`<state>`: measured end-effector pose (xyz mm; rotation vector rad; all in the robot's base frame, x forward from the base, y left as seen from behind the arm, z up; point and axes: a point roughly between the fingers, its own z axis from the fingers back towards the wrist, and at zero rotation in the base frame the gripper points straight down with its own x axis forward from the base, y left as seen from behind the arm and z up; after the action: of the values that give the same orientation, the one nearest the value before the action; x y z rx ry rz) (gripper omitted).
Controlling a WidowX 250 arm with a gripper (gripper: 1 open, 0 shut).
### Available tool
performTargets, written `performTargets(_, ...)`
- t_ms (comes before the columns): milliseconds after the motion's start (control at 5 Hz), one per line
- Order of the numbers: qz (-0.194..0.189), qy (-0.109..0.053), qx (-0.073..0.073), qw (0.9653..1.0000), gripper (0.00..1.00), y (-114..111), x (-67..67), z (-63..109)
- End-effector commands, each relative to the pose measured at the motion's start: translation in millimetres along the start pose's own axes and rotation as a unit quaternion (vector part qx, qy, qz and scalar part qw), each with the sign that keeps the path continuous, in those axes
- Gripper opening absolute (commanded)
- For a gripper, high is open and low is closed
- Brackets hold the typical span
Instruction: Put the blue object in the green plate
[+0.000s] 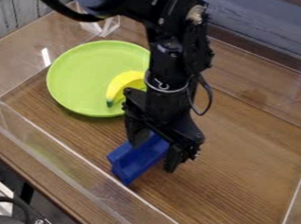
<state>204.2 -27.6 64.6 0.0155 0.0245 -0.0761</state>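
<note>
The blue object, a deep-blue grooved block, lies on the wooden table near the front, its far end under the gripper. My black gripper points straight down over that far end, open, with one finger on the block's left side and the other on its right. Whether the fingers touch the block I cannot tell. The green plate sits behind and to the left, round and lime-green, with a yellow banana lying on its right part.
Clear plastic walls enclose the wooden table on the front and left sides. A clear triangular stand is at the back behind the plate. Open wood lies to the right of the arm.
</note>
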Motion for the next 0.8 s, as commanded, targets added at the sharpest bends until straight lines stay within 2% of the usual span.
performTargets(0, 0.0, -0.023, -0.001, 0.9997, 1.0, 7, 0.1, 2.3)
performTargets(200, -0.002, -0.026, -0.003, 0.9997, 1.0, 10, -2.5, -5.2)
performTargets(400, -0.004, -0.027, -0.003, 0.9996, 0.0, 13, -3.7, -8.8)
performTargets(600, -0.036, -0.026, -0.001, 0.999, 0.0, 16, 0.1, 0.1)
